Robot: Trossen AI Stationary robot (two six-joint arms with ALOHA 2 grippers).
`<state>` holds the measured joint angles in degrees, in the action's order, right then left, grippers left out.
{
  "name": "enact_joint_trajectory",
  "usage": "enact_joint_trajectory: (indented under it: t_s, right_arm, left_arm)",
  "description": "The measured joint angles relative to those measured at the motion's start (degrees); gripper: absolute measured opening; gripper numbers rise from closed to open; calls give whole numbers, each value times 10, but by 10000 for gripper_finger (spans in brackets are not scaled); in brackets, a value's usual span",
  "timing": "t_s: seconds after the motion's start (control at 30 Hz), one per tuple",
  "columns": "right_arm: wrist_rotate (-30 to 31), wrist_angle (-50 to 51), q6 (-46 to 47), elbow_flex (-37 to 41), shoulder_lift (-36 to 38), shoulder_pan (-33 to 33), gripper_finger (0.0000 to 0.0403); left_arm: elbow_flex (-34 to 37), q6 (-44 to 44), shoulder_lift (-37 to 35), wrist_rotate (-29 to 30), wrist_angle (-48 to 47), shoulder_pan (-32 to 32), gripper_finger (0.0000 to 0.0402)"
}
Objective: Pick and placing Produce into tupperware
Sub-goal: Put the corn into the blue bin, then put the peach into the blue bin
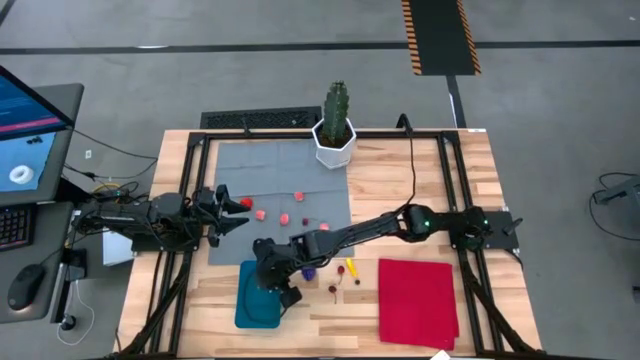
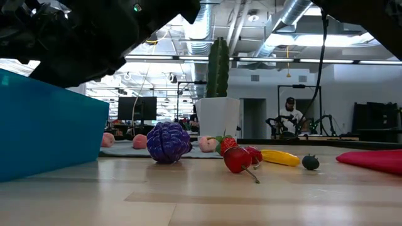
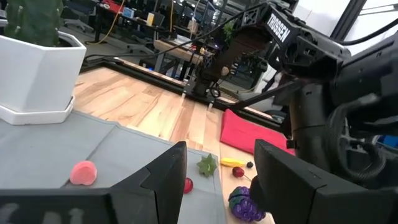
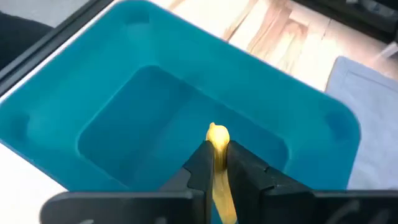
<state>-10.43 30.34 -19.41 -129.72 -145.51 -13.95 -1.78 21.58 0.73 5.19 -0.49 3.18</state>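
The teal tupperware (image 1: 250, 305) (image 4: 143, 118) (image 2: 44, 125) stands near the front edge of the table. My right gripper (image 1: 283, 290) (image 4: 216, 167) hangs over it, slanting down, shut on a small yellow produce piece (image 4: 217, 140). Other produce lies loose on the table: a purple grape bunch (image 1: 309, 271) (image 2: 168, 142), a yellow piece (image 1: 351, 268) (image 2: 280, 157), a red one (image 2: 237, 157), dark cherries (image 1: 333, 290), and pink pieces (image 1: 284, 219) on the grey mat (image 1: 240, 165). My left gripper (image 1: 240, 215) (image 3: 217, 180) waits open and level at the mat's left edge. My right gripper pinches the long yellow piece between its two fingers. The piece lies along the fingers, and its rounded end (image 4: 217, 133) sticks out past their tips. The fingers slant down from the table's right side. The piece is lifted clear, above the tupperware's hollow.
A green cactus in a white pot (image 1: 336, 125) (image 3: 37, 68) stands at the mat's far edge. A flat red cloth (image 1: 417, 300) (image 2: 377, 160) lies right of the produce. Black frame rails run along the table's sides.
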Motion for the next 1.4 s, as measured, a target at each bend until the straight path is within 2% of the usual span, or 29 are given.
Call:
enact_joint_trajectory:
  t_s: [0.13,0.4,0.53,0.7,0.83,1.03,1.33,1.4]
  right_arm:
    - [1,-3,-1,0,1,2,102]
    - [5,-4,6,-1,1,6,203]
    - [6,42,-15,-45,1,10,226]
    - [17,64,-35,-44,37,9,224]
    - [13,93,-29,-46,96,17,214]
    - [-14,152,3,-44,167,39,198]
    - [-18,188,39,-45,289,65,185]
    - [-36,199,51,-45,318,73,185]
  left_arm:
    - [0,0,0,0,0,0,178]
    - [0,4,0,0,0,0,178]
    - [0,5,0,1,0,0,178]
    - [0,5,0,1,0,0,178]
    - [0,2,0,1,0,0,178]
    - [0,2,0,2,0,0,178]
    - [0,-12,2,19,0,0,178]
    - [0,-20,2,22,1,0,178]
